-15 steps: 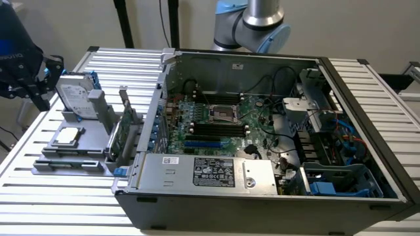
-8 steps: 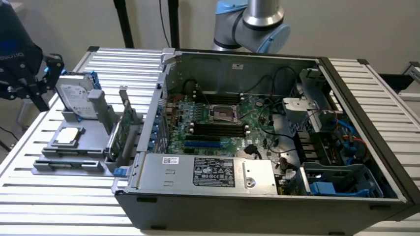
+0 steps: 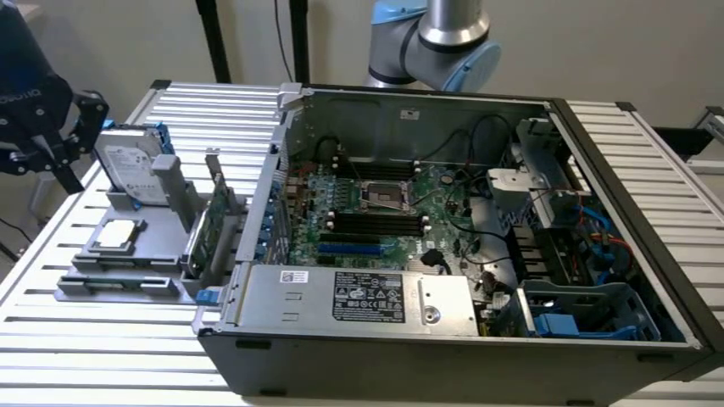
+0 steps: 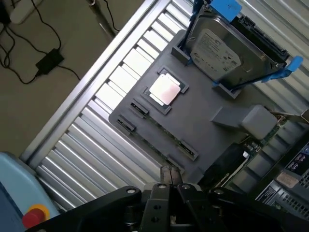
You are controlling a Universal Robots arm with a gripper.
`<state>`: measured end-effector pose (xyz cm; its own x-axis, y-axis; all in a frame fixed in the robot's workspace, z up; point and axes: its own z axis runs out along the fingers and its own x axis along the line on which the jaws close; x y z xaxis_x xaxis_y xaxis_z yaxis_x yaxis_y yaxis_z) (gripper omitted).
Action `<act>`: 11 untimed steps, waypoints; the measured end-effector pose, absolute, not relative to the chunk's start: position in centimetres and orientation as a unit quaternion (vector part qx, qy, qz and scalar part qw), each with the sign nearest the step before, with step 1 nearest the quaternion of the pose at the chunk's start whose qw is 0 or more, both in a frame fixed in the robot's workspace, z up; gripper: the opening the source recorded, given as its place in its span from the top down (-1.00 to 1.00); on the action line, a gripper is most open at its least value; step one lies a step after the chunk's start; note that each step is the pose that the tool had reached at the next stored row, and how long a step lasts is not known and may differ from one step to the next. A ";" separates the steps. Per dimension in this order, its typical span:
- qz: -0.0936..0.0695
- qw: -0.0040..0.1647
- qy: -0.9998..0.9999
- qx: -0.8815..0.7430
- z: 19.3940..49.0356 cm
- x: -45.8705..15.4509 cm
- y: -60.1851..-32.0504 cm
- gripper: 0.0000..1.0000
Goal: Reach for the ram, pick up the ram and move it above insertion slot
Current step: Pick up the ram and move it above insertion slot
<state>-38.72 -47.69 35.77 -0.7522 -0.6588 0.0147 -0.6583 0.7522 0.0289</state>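
Ram [image 4: 161,129]: thin, light, stiff but fragile stick, set on edge in the gray tray's [image 4: 203,121] front slot; we'd pinch its flat faces mid-length; gripper [image 4: 170,175] closed, empty, near it.

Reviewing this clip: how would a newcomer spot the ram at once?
To the exterior view's left of the open computer case sits a grey holder tray. The ram stands on edge along its near edge, in front of the square processor: a thin green stick, unlike the upright hard drive and wider card.
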 end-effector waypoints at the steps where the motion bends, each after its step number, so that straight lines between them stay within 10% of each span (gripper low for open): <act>1: -0.011 0.012 -0.933 0.360 35.8 -38.7 -47.7 0.79; 11: -0.007 0.014 -0.896 0.444 35.8 -38.7 -47.7 0.79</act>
<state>-38.75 -47.69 35.77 -0.6062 -0.7951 0.0184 -0.7947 0.6064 0.0256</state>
